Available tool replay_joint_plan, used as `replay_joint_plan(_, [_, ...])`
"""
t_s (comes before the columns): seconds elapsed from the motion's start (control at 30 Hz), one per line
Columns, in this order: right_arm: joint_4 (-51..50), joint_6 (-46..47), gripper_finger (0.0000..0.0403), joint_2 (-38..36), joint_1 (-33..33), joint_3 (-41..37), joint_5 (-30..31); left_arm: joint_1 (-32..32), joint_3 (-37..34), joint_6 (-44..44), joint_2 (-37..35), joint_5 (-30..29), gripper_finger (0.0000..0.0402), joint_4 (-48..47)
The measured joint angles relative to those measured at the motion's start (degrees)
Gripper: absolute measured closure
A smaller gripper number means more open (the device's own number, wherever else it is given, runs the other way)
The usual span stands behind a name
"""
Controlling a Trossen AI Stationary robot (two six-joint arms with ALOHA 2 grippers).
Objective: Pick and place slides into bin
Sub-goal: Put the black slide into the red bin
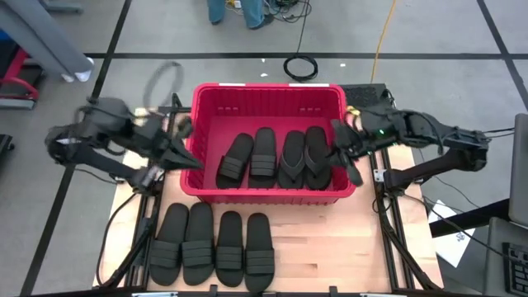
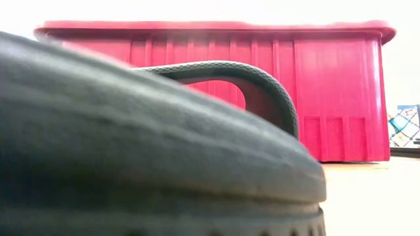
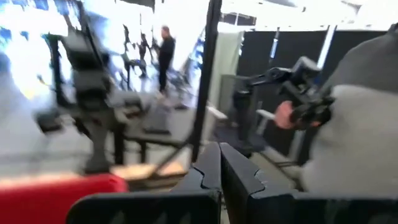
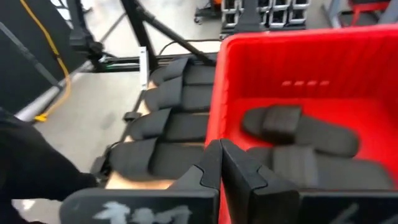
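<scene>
The red bin point(image 1: 268, 97) stands at the middle of the table, and several black slides point(image 1: 276, 157) lie side by side on its floor. Several more slides point(image 1: 213, 246) lie in a row on the wooden table in front of it. One of these fills the low view point(image 2: 131, 131), with the bin point(image 2: 328, 98) behind it. My left gripper point(image 1: 191, 158) hangs shut and empty at the bin's left wall, pointing level point(image 3: 221, 168). My right gripper point(image 1: 345, 153) hangs shut and empty above the bin's right rim. It tips down toward the slides in the bin point(image 4: 298, 134).
Black frame rails point(image 1: 388, 223) run along both sides of the table. A coiled cable point(image 1: 301, 66) lies on the floor beyond the bin. A person's legs point(image 1: 239, 10) show at the far side, and another person point(image 3: 165, 50) stands far off in the room.
</scene>
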Motion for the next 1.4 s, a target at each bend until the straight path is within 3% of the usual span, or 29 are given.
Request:
replay_joint_plan(0.2, [7.89, 6.86, 0.0403, -10.87, 4.04, -15.53, -0.03, -7.47, -0.15, -14.74, 10.19, -0.68, 0.0401, 0.78])
replay_joint_plan(0.37, [15.77, 13.50, 0.0403, -16.73, 5.12, -23.66, 0.32, -11.34, -0.13, -22.36, 17.03, -1.00, 0.0401, -3.96])
replay_joint_plan(0.5, [20.62, 16.07, 0.0403, -18.84, 5.10, -26.89, 0.34, -13.53, -0.13, -20.89, 20.23, -0.59, 0.0401, -12.37])
replay_joint_plan(0.63, [25.86, 18.13, 0.0403, -19.47, 5.10, -29.21, 0.33, -15.06, -0.07, -18.53, 23.82, -5.85, 0.0401, -23.77])
replay_joint_plan(0.77, [29.83, 18.90, 0.0403, -19.47, 5.10, -30.80, 0.49, -15.39, -0.09, -20.05, 27.71, -6.22, 0.0399, -29.13])
replay_joint_plan(0.93, [29.76, 19.19, 0.0403, -19.45, 5.07, -32.52, 5.44, -16.83, -0.09, -21.92, 31.93, -5.63, 0.0399, -28.87])
replay_joint_plan(1.07, [29.94, 23.07, 0.0403, -19.45, 5.08, -32.84, 9.20, -19.66, -0.09, -16.82, 34.63, -6.80, 0.0397, -28.08])
replay_joint_plan(1.23, [33.42, 24.41, 0.0403, -19.50, 5.08, -32.84, 9.14, -21.05, -0.09, -12.30, 38.05, -6.70, 0.0400, -27.51])
replay_joint_plan(1.4, [34.96, 21.86, 0.0403, -19.50, 5.08, -32.84, 6.14, -20.44, -0.09, -16.76, 39.98, -4.97, 0.0401, -25.75])
